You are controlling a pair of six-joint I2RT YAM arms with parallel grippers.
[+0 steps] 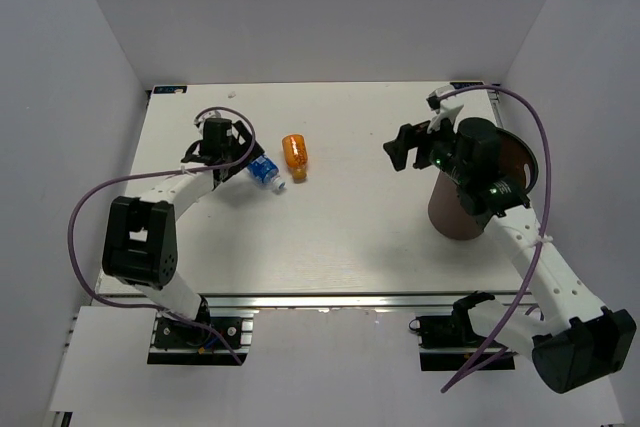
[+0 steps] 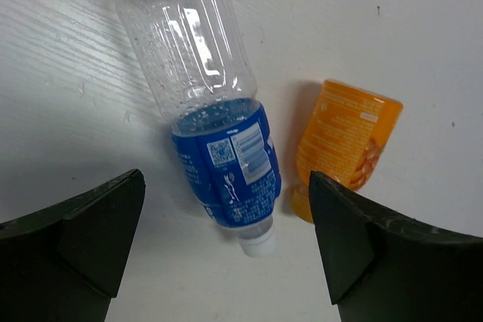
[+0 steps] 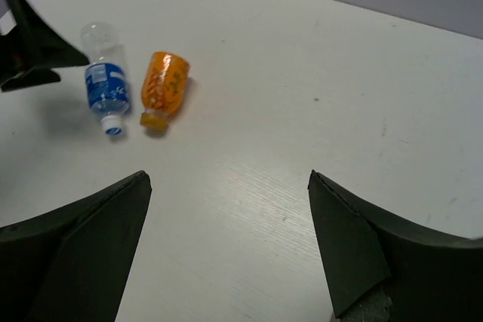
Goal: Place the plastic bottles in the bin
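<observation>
Bin: the tall dark brown round bin (image 1: 452, 213) stands upright on the right side of the white table (image 1: 350, 217). It is well apart from both bottles.
Inside the bin: I cannot tell. The right arm (image 1: 480, 162) lies across the top and hides almost all of the opening. Only a slice of brown rim shows on the far right side.
Blue bottle: the clear plastic bottle with a blue label (image 2: 219, 111) lies on its side on the left part of the table, not in the bin. It has a white cap. Small drops show inside its clear part.
Orange bottle: the small orange plastic bottle (image 2: 349, 137) lies on its side just beside the blue one, with a strip of bare table between them. It is not in the bin either.
Left gripper: the left gripper (image 2: 225, 179) hovers over the blue bottle. Its jaws are spread wide, one on each side of the bottle, and they pinch nothing.
Right gripper: the right gripper (image 3: 230, 182) is up by the bin and looks across the table at the two bottles. Its jaws are spread wide and nothing is between them.
Hidden from above: in the top view the left gripper covers the fat end of the blue bottle.
Cut off: in the left wrist view a black finger (image 2: 377, 254) hides the cap end of the orange bottle.
Too small: the print on both labels cannot be read.
</observation>
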